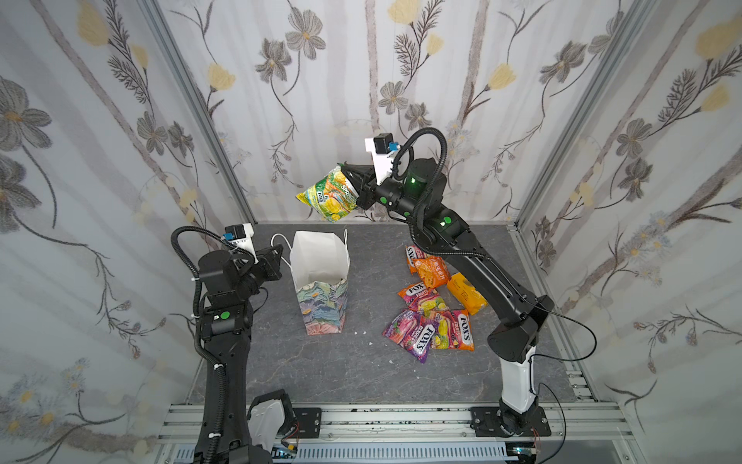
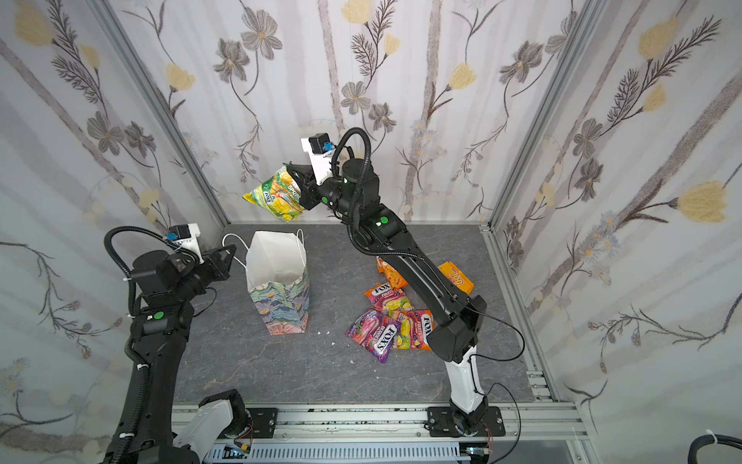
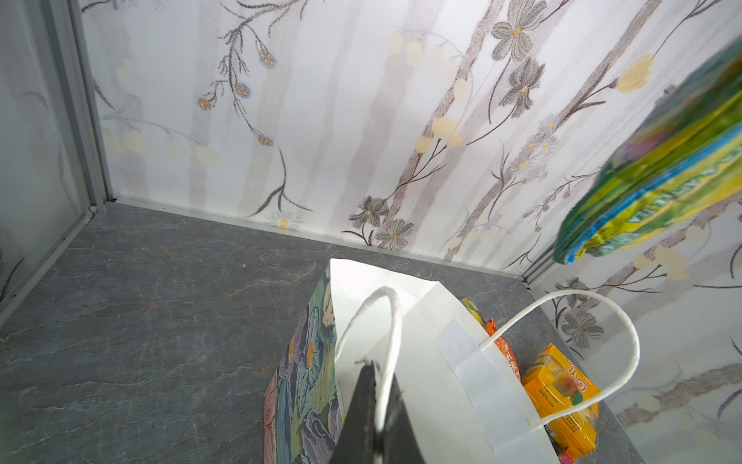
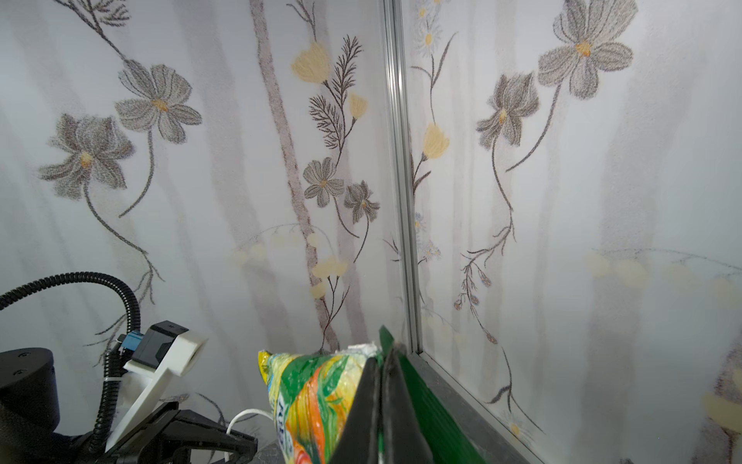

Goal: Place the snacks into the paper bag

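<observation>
The paper bag (image 1: 321, 299) (image 2: 279, 299) stands upright and open, its white inside showing. My left gripper (image 1: 278, 257) (image 2: 228, 257) (image 3: 375, 367) is at its left rim, shut on one white cord handle (image 3: 387, 321). My right gripper (image 1: 346, 170) (image 2: 290, 168) (image 4: 385, 353) is raised above and behind the bag's mouth, shut on the top edge of a green snack pouch (image 1: 329, 195) (image 2: 275, 197) (image 4: 309, 397) (image 3: 662, 168), which hangs from it. Several snacks lie on the table right of the bag: a purple pouch (image 1: 409, 333), orange pouches (image 1: 433, 271) and a yellow-orange box (image 1: 465, 292) (image 3: 562, 393).
Floral-papered walls with aluminium posts (image 1: 200, 108) close in the grey stone-look table (image 1: 341, 369) on three sides. The right arm's long link (image 1: 494, 281) crosses over the snack pile. A metal rail (image 1: 401, 418) runs along the front edge. Small white crumbs (image 1: 363, 332) lie beside the bag.
</observation>
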Controlling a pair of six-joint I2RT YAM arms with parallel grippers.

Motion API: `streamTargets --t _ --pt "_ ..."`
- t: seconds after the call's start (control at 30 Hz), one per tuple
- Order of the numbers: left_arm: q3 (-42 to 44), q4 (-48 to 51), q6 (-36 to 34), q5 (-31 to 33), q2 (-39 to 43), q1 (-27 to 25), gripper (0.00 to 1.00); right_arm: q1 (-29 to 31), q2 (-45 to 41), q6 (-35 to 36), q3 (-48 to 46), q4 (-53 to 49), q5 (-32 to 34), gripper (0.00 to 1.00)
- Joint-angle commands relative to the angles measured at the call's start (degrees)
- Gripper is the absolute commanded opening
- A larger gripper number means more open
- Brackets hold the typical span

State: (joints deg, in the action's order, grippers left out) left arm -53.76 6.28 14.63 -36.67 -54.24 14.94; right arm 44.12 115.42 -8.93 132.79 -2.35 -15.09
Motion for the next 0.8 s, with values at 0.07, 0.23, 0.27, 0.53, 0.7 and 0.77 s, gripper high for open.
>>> streamTargets --t 0.07,0.23,0.27,0.53,0.7,0.77 --pt "0.14 -2.15 0.48 -1.04 -0.08 0.02 0.00 1.26 2.24 -0.74 0.71 3.83 -0.53 0.00" --pt "0.14 -2.15 0.48 -0.91 -0.17 0.07 0.00 2.46 4.13 2.48 0.79 0.72 2.44 0.00" --pt "0.14 -2.15 0.45 -0.94 -0.17 0.00 0.00 2.46 4.58 3.16 0.80 -0.07 3.12 0.00" --pt "0.14 -2.07 0.31 -0.60 -0.08 0.01 0.00 5.24 8.92 9.74 2.74 -6.54 6.74 0.00" --pt "0.14 -1.98 0.31 -0.49 -0.10 0.01 0.00 7.11 9.48 16.27 2.83 -9.48 13.83 0.00" --pt "0.14 -1.95 0.31 -0.51 -0.07 0.00 0.00 8.10 9.65 19.02 2.88 -10.10 17.16 0.00"
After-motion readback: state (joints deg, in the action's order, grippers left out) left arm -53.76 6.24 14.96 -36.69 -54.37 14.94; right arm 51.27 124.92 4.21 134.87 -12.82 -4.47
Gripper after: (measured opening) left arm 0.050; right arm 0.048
